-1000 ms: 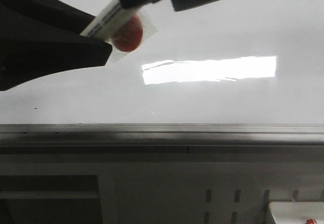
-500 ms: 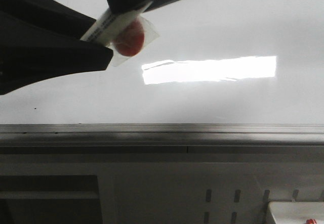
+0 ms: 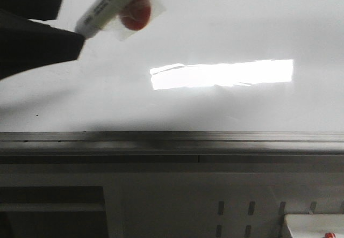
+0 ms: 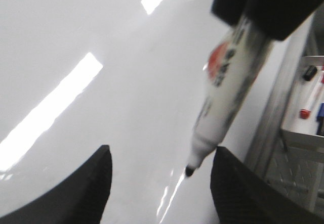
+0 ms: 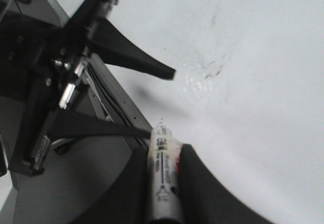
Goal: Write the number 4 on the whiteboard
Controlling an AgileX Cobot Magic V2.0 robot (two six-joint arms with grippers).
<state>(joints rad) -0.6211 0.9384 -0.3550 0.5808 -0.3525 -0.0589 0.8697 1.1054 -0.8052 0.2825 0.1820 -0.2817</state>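
Two robot grippers meet over a glossy whiteboard (image 3: 226,28) that fills most of the front view, with a bright rectangular glare (image 3: 221,74) on it and a grey metal edge strip (image 3: 172,137) along its near side. The right gripper (image 5: 163,158) is clamped on a white marker (image 3: 102,9) bearing a red label; in the front view that gripper is almost wholly cut off at the top edge. The marker's uncapped black tip (image 4: 190,171) points down toward the board, between the spread, empty fingers of the left gripper (image 4: 159,171). Whether the tip touches the board is hard to tell. No clear number 4 can be made out, only faint dark smudges (image 5: 210,70). A tray with more markers (image 4: 309,100) sits blurred beyond the board's edge.
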